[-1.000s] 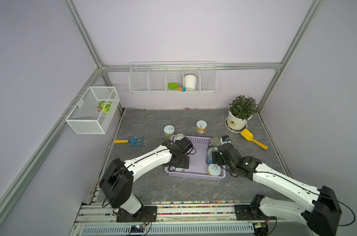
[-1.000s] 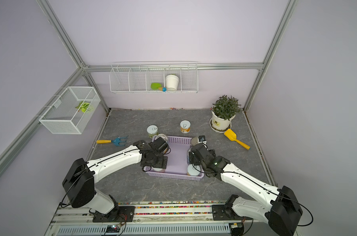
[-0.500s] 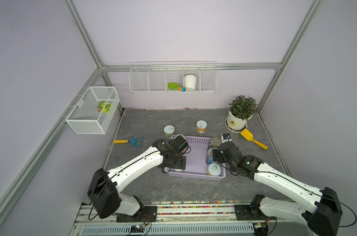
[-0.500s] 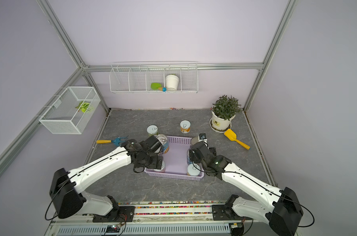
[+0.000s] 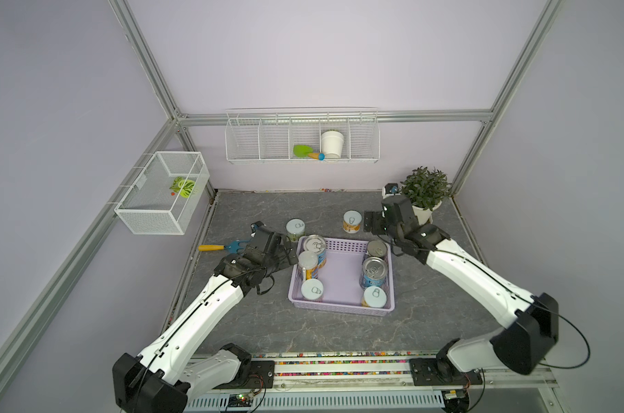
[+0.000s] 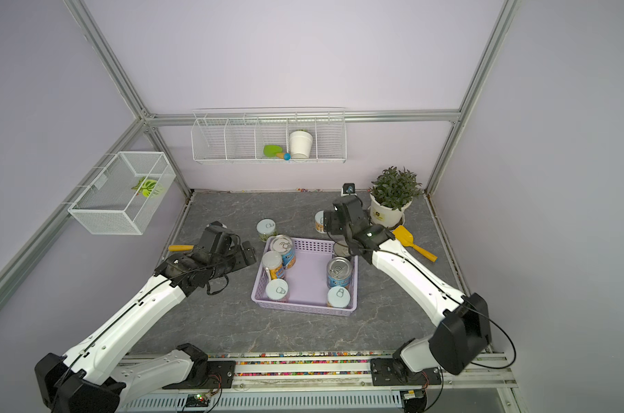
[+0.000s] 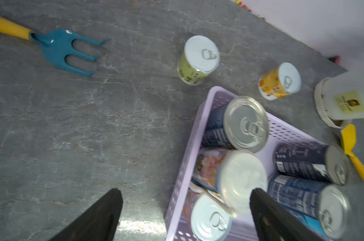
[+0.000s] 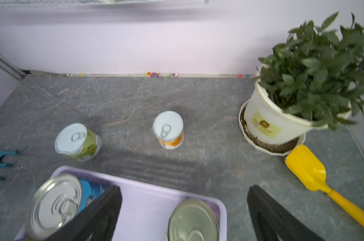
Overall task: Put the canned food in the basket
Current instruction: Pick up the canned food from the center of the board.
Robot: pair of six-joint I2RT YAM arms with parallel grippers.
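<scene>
Both pincers stood wide open and empty over the grey worktop (image 5: pixel 267 321). The lavender basket (image 5: pixel 341 309) lay between them, holding 6 tins (image 5: pixel 374 267). The left pincer (image 7: pixel 185 192) hung just beside its wall, the right pincer (image 8: pixel 185 187) just past its far rim. 2 more stood outside: a green-labelled tin (image 5: pixel 295 226) ahead of the left pincer, a yellow-labelled tin (image 5: pixel 352 219) ahead of the right.

I am working inside a robotics lab test cell: aluminium frame posts (image 5: pixel 144 60) are edging plain lavender wall panels (image 5: pixel 321 53), my left arm (image 5: pixel 203 307) and right arm (image 5: pixel 475 282) are sitting bolted to a rail (image 5: pixel 339 366) along the bench's (image 5: pixel 303 332) front edge, and a wire rack (image 5: pixel 253 143) is hanging on the back wall.
</scene>
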